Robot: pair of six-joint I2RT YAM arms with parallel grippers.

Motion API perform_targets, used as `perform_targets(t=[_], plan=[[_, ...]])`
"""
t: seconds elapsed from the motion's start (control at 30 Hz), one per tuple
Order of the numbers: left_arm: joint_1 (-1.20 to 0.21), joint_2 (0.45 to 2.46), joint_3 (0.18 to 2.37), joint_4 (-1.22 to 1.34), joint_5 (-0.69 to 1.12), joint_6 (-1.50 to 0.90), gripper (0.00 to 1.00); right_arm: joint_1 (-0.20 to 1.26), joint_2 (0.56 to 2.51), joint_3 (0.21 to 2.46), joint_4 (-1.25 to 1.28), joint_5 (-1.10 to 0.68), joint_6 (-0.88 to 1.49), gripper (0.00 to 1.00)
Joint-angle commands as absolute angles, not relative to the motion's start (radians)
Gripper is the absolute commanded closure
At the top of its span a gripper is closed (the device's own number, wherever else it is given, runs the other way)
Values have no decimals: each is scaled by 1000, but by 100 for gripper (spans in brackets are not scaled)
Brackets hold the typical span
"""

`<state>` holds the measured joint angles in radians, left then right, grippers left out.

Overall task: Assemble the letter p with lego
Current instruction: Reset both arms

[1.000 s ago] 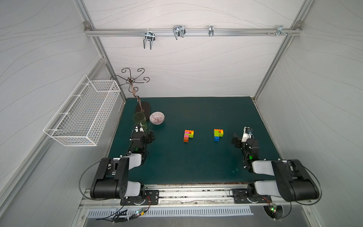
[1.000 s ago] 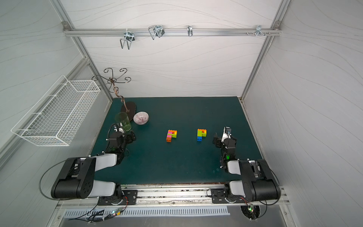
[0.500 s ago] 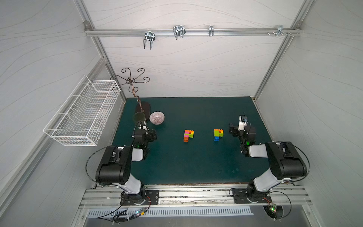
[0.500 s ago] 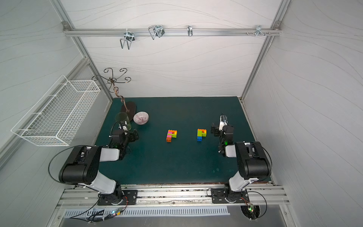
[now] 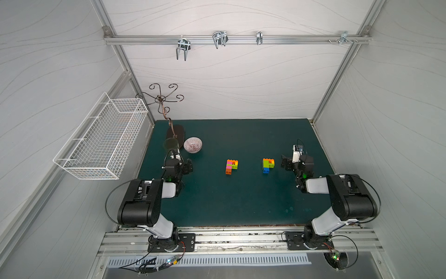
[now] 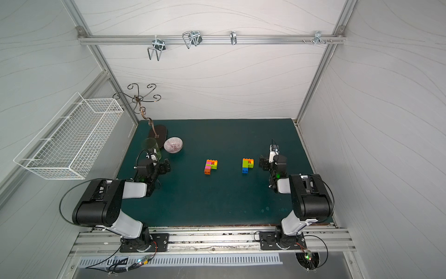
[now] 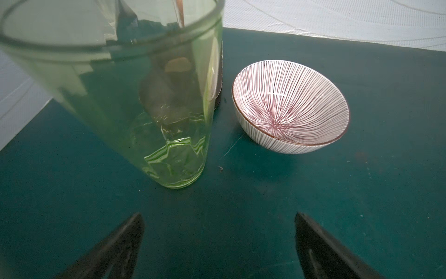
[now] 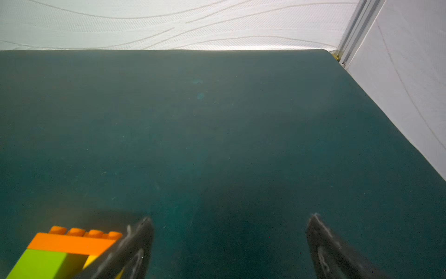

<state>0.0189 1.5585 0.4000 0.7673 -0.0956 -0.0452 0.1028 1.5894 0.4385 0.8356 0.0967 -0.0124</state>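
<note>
green mat (image 5: 217,200): lego p's (image 5: 231,166), stems toward robot; left pincer (image 7: 218,215), right pincer (image 8: 231,217) apart.

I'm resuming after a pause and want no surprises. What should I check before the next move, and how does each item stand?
1. Left tool open, empty: ok.
2. Right tool open, empty: ok.
3. Glass standing, apart from left tool: ok.
4. Magenta build lying on mat, apart from both tools: ok.
5. Green-blue build clear of right tool: cannot tell; a finger overlaps it in the wrist view.
6. Both builds pressed tight: cannot tell.
</note>
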Motion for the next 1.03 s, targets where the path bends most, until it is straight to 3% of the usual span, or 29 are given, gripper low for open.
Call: perform_targets(t=[0.0, 1.0], plan=[[21, 1551, 430, 818, -87, -28, 0, 101, 1580, 444, 812, 39, -31, 1], [21, 1550, 428, 818, -87, -28, 0, 80, 1581, 447, 805, -5, -18, 1]])
